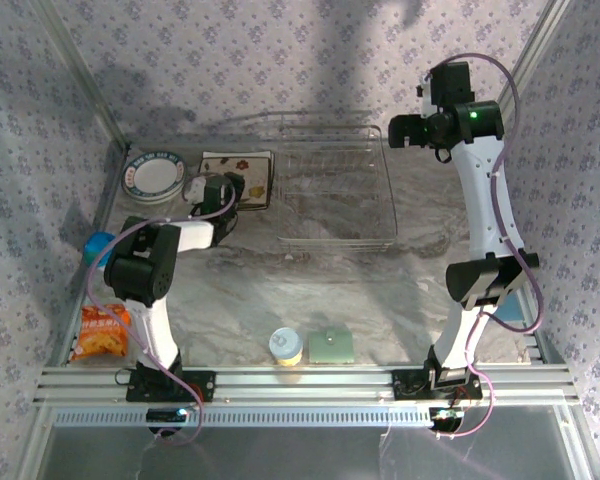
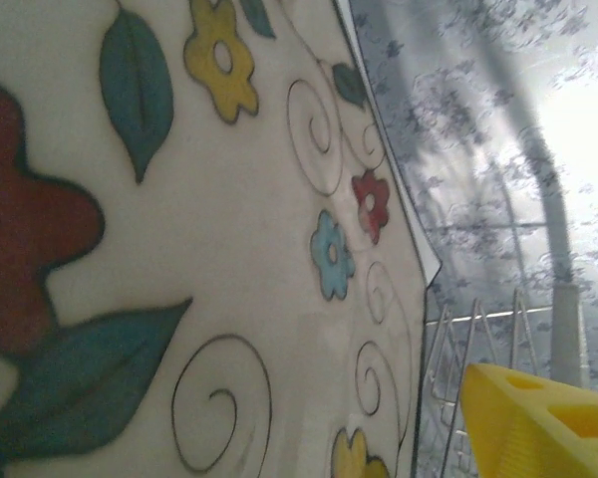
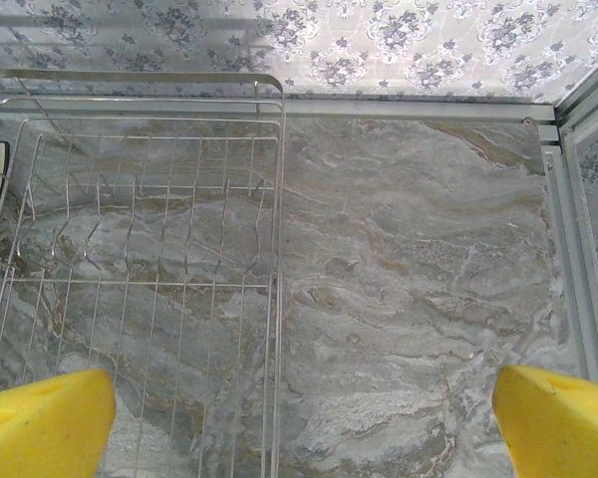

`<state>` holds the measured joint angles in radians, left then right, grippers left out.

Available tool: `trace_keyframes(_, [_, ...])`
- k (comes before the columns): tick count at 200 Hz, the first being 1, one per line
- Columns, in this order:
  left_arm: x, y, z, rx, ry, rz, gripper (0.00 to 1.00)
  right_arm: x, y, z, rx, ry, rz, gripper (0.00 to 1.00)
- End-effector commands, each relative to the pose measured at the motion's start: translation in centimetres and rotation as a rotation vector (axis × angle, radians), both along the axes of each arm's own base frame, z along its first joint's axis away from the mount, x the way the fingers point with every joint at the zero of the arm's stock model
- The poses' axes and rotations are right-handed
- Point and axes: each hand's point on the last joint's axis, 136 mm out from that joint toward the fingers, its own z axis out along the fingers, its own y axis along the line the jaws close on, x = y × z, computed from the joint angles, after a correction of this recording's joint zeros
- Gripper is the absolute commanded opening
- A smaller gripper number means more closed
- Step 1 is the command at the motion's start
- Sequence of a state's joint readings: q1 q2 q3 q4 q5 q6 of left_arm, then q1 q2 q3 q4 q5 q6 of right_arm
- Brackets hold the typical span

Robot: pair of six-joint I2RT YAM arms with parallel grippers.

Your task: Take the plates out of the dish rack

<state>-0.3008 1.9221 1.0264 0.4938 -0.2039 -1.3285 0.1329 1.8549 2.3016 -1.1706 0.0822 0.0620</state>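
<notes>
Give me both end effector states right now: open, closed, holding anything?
Left end effector: open, holding nothing; it is right at the flowered plate.
Right end effector: open, holding nothing.

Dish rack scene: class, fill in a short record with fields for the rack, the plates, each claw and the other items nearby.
Dish rack: back centre, no plates in it
Round plates: stacked, back left
Flowered square plate: outside the rack, just to its left
Left claw: over the flowered plate; open
Right claw: open, raised by the rack's right edge
Near edge: green pad, small yellow container
</notes>
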Motion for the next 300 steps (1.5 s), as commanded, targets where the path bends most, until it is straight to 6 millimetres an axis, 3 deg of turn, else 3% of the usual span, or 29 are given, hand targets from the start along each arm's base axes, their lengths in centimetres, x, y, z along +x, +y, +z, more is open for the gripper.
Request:
trace_keyframes(1, [0.9,-0.5,4.2,-0.005,-0.043,-0.051,0.79,-0.7,-0.1,1.3,0.012,-0.031,0.011,0.99])
trace_keyframes(158, [0.0,-3.3,3.9,0.053,0.142,-0.308,0.85,-0.3,0.2,1.2,0.032,-0.039,0.014,0.99])
trace_keyframes(229, [-0.9,-3.1,4.0,0.103,0.173,-0.348,0.88,-0.3,0.0,1.1,0.035,-0.037,0.012,0.99])
trace_keyframes(266, [-2.3,-1.6,6.6,0.243,0.168,-0.368,0.99,-0.4,-0.3,1.0,0.036,-0.037,0.006,0.99])
trace_keyframes(280, [-2.8,-0.8,8.7,0.327,0.144,-0.379,0.99,-0.4,-0.6,0.8,0.036,-0.039,-0.001,0.99])
trace_keyframes(300, [-3.2,0.6,13.1,0.521,0.044,-0.408,0.99,-0.5,-1.3,0.5,0.03,-0.053,-0.024,0.99])
